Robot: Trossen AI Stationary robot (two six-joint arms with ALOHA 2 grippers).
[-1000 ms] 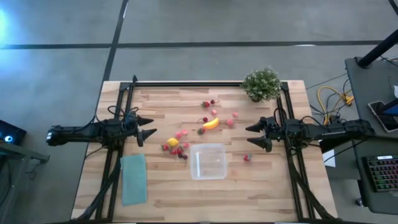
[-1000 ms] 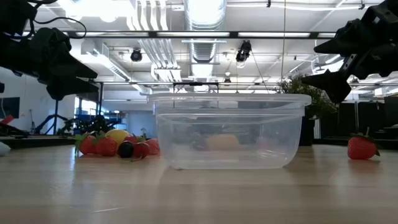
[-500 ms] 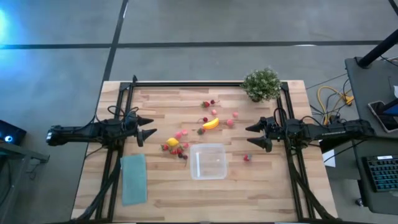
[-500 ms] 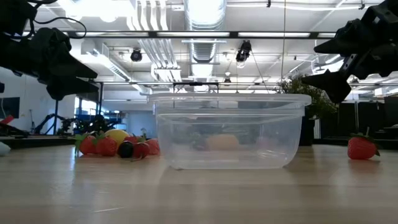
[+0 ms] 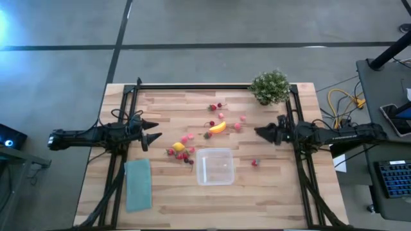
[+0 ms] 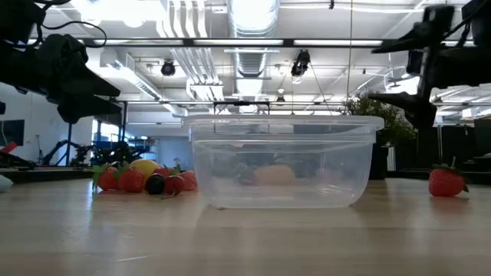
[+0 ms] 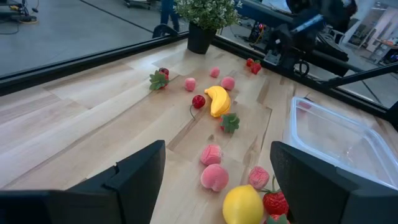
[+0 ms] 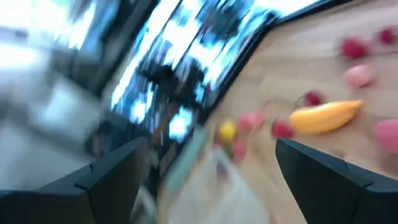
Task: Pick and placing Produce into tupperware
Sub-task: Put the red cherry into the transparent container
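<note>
Both arms reach in level from the table's sides, above the wood. The left gripper [image 5: 153,133] hovers at the left edge, fingers spread, holding nothing, pointed at the fruit. The right gripper [image 5: 262,131] hangs at the right side with its wrist rolled on edge, jaws wide and empty. The tupperware [image 5: 215,166] sits empty at mid-table. The produce [image 5: 182,151] lies scattered beside and beyond it; a banana [image 5: 218,127] lies farther back, and one strawberry [image 5: 255,163] lies to the tub's right.
</note>
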